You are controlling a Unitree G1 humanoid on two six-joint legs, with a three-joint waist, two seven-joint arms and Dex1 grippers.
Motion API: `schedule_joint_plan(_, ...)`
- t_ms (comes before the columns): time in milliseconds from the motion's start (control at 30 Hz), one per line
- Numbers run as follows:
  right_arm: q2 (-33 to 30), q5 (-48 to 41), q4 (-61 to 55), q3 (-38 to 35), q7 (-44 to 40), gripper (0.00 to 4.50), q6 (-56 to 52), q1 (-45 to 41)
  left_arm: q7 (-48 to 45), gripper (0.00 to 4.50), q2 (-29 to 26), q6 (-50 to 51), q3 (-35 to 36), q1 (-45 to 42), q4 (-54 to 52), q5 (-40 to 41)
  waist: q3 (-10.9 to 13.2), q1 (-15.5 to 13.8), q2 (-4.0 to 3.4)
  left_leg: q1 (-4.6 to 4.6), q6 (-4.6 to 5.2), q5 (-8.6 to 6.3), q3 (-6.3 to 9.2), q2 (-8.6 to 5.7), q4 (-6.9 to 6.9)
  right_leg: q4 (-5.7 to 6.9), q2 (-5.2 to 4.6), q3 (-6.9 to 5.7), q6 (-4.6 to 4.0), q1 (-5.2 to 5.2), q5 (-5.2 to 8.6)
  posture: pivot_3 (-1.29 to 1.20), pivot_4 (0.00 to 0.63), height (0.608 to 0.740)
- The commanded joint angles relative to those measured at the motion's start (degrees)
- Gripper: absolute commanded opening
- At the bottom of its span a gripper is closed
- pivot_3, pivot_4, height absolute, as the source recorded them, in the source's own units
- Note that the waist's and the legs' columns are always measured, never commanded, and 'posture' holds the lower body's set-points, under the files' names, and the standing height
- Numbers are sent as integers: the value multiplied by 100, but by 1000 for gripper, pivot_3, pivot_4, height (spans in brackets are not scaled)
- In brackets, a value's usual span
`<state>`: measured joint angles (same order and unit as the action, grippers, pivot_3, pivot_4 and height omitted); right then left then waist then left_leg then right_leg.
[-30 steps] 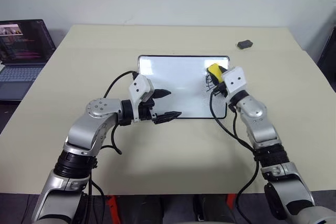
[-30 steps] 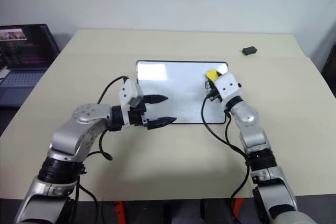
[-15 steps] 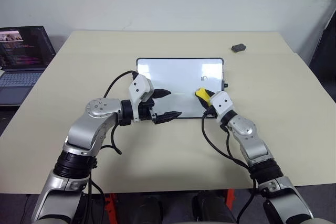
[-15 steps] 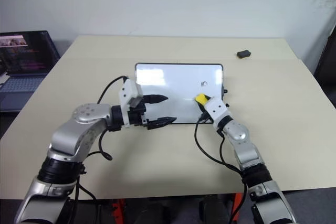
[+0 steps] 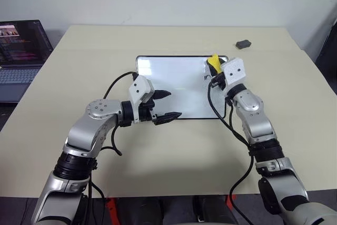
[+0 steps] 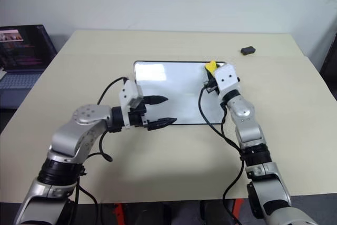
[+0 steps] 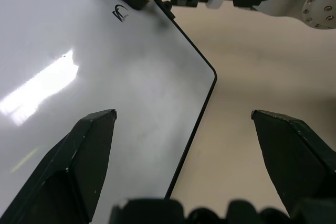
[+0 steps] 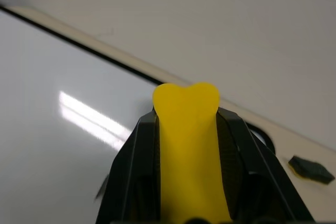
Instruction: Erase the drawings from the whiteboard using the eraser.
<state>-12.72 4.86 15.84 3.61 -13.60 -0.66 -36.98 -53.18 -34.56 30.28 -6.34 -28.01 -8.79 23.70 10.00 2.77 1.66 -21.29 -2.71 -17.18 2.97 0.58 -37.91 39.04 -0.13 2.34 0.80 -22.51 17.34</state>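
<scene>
The right gripper (image 5: pixel 215 69) is clamped on the yellow eraser (image 5: pixel 213 62) at the whiteboard (image 5: pixel 179 85)'s far right corner. One small drawing (image 7: pixel 121 12) remains beside it; the rest looks clean. The left gripper (image 5: pixel 167 104) hovers open over the near edge.

A beige table (image 5: pixel 174 146) is seen; the whiteboard (image 5: pixel 179 82) lies near centre, a dark grey lump (image 5: pixel 243 43) at two o'clock.
</scene>
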Motion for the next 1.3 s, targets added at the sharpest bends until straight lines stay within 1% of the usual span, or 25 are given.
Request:
schedule_joint_plan(33,1,108,-26,227,-169,1087,-278,207,3,4500,-54,-13,169,-11,-278,60,-1,0,1,0,2,-1,0,-1,-2,0,-1,0,1,1,-1,0,150,740)
schedule_joint_plan(200,54,154,-227,618,-551,1087,-596,691,20,4500,-68,8,197,15,-308,62,-3,21,1,39,6,-3,4,1,-3,12,1,-4,2,32,-1,0,150,740)
schedule_joint_plan(400,57,158,-389,976,-908,1087,-1095,1068,16,4500,-70,14,209,18,-311,58,-9,52,5,59,7,-1,-1,-1,-14,52,3,3,2,36,-1,0,150,740)
schedule_joint_plan(533,132,-9,-643,701,-715,1087,-667,861,-4,4500,-80,13,206,20,-301,50,-9,52,6,78,7,3,0,-1,-16,68,7,5,1,45,-2,0,150,740)
schedule_joint_plan(600,183,-73,-664,474,-491,1087,-448,661,-10,4500,-79,17,203,15,-295,49,-6,50,5,77,6,6,2,-2,-17,73,7,4,0,44,-2,0,150,740)
schedule_joint_plan(700,202,-88,-496,85,-14,1087,-164,277,-10,4500,-66,15,194,9,-288,48,1,41,0,59,4,8,1,-5,-20,81,7,7,0,25,-3,0,150,740)
schedule_joint_plan(800,124,-28,-183,54,-3,1087,-80,181,-4,4500,-50,8,185,20,-290,47,1,27,0,45,3,8,6,-3,-16,70,7,1,-1,17,-3,0,150,740)
schedule_joint_plan(900,54,42,74,112,-89,1087,31,291,8,4500,-43,7,188,35,-297,48,0,18,-1,35,2,7,8,2,0,34,8,-4,-2,17,0,0,150,740)
schedule_joint_plan(1000,-19,102,247,280,-291,1086,376,681,20,4500,-62,9,229,71,-310,58,-4,27,2,28,3,1,2,3,3,7,6,0,-1,21,1,0,150,740)
schedule_joint_plan(1133,-75,217,218,512,-463,1086,673,1156,28,4500,-69,20,261,88,-325,62,-7,24,6,37,11,-4,2,2,-2,6,3,0,1,33,0,0,150,740)
schedule_joint_plan(1300,-165,334,98,771,-689,1086,839,1357,15,4500,-76,13,274,86,-304,54,-7,49,6,55,13,-2,1,2,-7,13,7,2,6,46,-17,0,150,740)
